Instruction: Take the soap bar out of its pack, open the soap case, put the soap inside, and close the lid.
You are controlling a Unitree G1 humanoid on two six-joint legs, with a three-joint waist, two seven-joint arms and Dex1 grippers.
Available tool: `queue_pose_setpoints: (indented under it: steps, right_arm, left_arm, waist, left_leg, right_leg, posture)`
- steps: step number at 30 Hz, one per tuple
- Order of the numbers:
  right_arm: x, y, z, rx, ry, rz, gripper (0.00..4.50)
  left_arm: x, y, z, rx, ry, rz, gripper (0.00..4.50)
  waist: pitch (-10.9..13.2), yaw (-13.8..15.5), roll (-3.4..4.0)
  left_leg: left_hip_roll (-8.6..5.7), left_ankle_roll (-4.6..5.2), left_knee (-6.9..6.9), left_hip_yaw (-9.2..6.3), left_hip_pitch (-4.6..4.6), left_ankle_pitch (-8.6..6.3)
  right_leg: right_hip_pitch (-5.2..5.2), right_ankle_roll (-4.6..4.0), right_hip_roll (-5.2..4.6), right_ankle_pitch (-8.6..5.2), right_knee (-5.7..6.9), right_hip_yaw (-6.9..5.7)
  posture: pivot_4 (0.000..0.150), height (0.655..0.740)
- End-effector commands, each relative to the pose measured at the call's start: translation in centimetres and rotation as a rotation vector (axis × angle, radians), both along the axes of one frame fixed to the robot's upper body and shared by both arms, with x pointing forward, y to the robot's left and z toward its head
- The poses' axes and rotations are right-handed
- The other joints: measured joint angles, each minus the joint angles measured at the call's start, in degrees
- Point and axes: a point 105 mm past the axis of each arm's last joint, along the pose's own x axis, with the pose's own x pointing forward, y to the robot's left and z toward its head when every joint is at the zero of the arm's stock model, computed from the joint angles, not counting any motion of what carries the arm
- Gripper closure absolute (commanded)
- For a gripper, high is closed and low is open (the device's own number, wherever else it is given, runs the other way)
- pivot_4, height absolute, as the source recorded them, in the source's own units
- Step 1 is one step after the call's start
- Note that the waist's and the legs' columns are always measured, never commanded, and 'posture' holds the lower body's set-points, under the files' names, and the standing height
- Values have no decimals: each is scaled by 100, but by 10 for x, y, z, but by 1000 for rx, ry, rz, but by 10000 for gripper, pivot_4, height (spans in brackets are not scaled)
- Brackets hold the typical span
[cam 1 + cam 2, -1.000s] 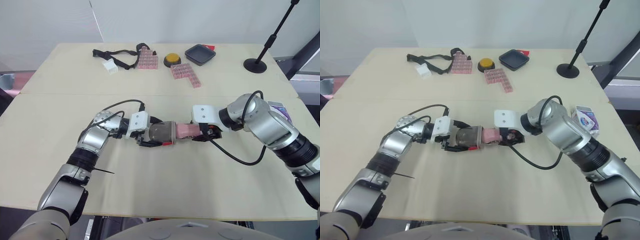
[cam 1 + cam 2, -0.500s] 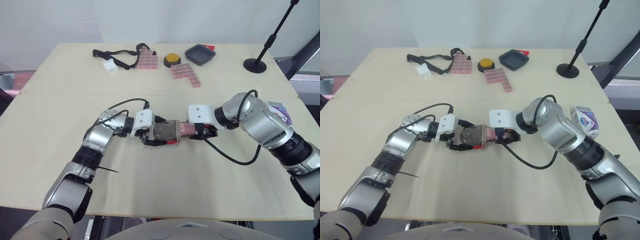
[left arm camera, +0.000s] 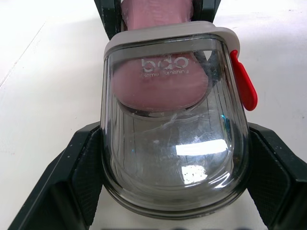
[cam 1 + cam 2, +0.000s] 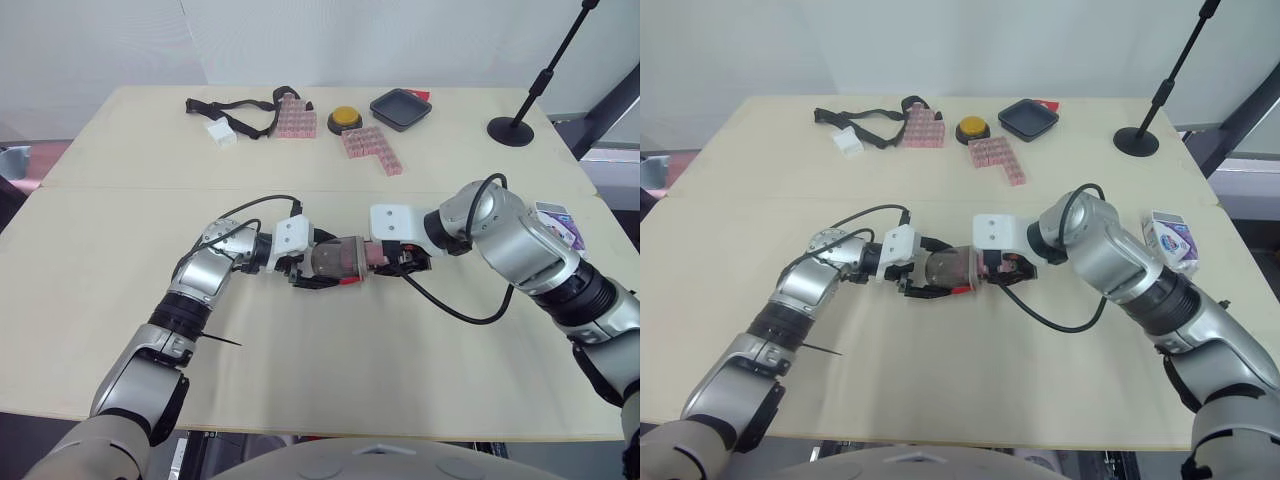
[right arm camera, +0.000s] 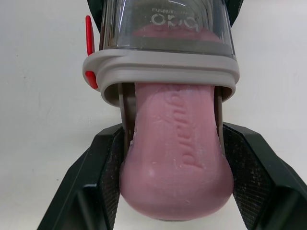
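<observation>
Near the table's middle my left gripper [image 4: 322, 268] is shut on the clear grey-rimmed soap case [image 4: 339, 260], which has a red latch [image 3: 242, 83]. My right gripper [image 4: 392, 259] is shut on the pink soap bar [image 5: 175, 154]. The soap's front half sits inside the case mouth [image 3: 160, 81]; its rear half sticks out between my right fingers [image 5: 255, 168]. The two grippers face each other, almost touching. The soap pack [image 4: 1170, 240], a white and purple box, lies at the table's right edge.
Along the far edge lie a black strap with a white block [image 4: 232, 110], two pink block clusters [image 4: 372, 147], a yellow button [image 4: 345, 119], a dark tray [image 4: 400, 107] and a stand base [image 4: 511, 130]. Cables [image 4: 450, 305] loop off both wrists.
My right gripper has pushed the soap to the left, deeper into the case. Less pink shows between the two grippers. The left arm with the case shifted slightly right toward it.
</observation>
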Motion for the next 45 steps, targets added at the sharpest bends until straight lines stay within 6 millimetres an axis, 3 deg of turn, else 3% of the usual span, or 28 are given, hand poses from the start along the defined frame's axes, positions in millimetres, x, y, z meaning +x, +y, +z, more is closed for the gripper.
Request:
queue_pose_setpoints:
  steps: [1, 20, 22, 25, 31, 39, 45]
  right_arm:
    - [-4, 8, 14, 21, -46, 37, 19779]
    - [-4, 8, 18, 29, -60, 21, 19779]
    - [-5, 8, 21, 38, -48, 14, 9604]
    - [-5, 6, 24, 44, -53, 7, 137]
    - [-5, -3, 24, 43, -49, -18, 137]
    - [6, -34, 18, 72, -84, -105, 137]
    - [4, -35, 17, 107, -86, -78, 17984]
  left_arm:
    - [1, -6, 15, -39, -53, -19, 10298]
    - [-3, -6, 12, -40, -59, -25, 10298]
    - [-3, -6, 11, -34, -62, -28, 10298]
    - [-3, -5, 11, -31, -64, -28, 10298]
    - [-4, -5, 11, -32, -65, -29, 10298]
    - [-2, -4, 14, -36, -68, -26, 10298]
    - [-2, -3, 15, -36, -68, -29, 10298]
  waist:
    - [0, 0, 0]
    - [0, 9, 0]
    - [0, 11, 0]
    - [0, 11, 0]
    - [0, 21, 0]
    - [0, 67, 0]
    - [0, 53, 0]
  left_leg:
    - [0, 0, 0, 0, 0, 0]
    - [0, 0, 2, 0, 0, 0]
    - [0, 0, 2, 0, 0, 0]
    - [0, 0, 2, 0, 0, 0]
    - [0, 0, 3, 0, 1, 0]
    - [0, 0, 5, 2, 0, 0]
    - [0, 0, 5, 3, 1, 0]
  right_leg:
    - [0, 0, 0, 0, 0, 0]
    - [0, 0, 0, 0, 2, 1]
    - [0, 0, 0, 0, 3, 0]
    - [0, 0, 0, 0, 3, 1]
    - [0, 0, 0, 0, 6, 1]
    - [1, 0, 0, 0, 4, 4]
    - [0, 0, 2, 0, 5, 6]
  posture:
    - [1500, 7400]
    - [1500, 7400]
    - [1500, 7400]
    - [1500, 7400]
    - [1500, 7400]
    - [1500, 7400]
    - [1500, 7400]
